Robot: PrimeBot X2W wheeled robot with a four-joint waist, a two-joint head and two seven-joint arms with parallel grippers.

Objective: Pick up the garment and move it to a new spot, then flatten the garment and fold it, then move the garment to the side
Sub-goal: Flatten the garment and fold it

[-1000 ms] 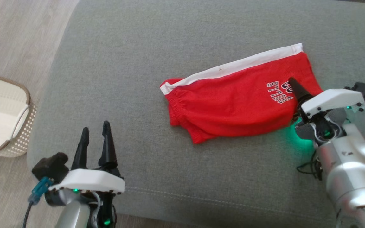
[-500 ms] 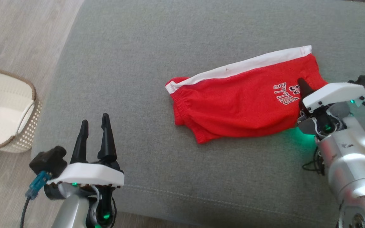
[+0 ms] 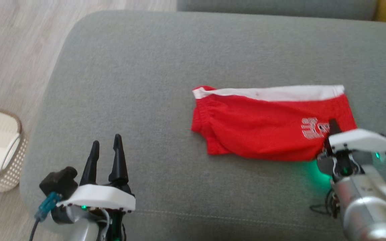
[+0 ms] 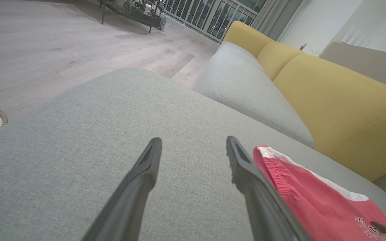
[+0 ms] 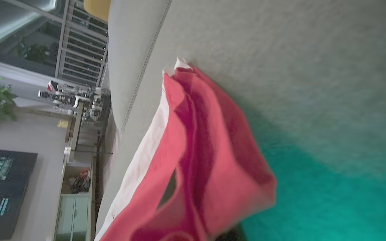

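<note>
1. Left tool (image 3: 106, 140) hovers over the grey sofa cushion (image 3: 146, 83), jaws spread, holding nothing.
2. Red shorts (image 3: 263, 127) lie right of centre on the cushion, white stripe along the far edge. They look like a light, floppy knit, sure to sag and crease rather than slip.
3. Right tool (image 3: 332, 126) is clamped on the leg hem beside the logo. A second pinch at the gathered waistband, left end, looks the firmest hold.
</note>
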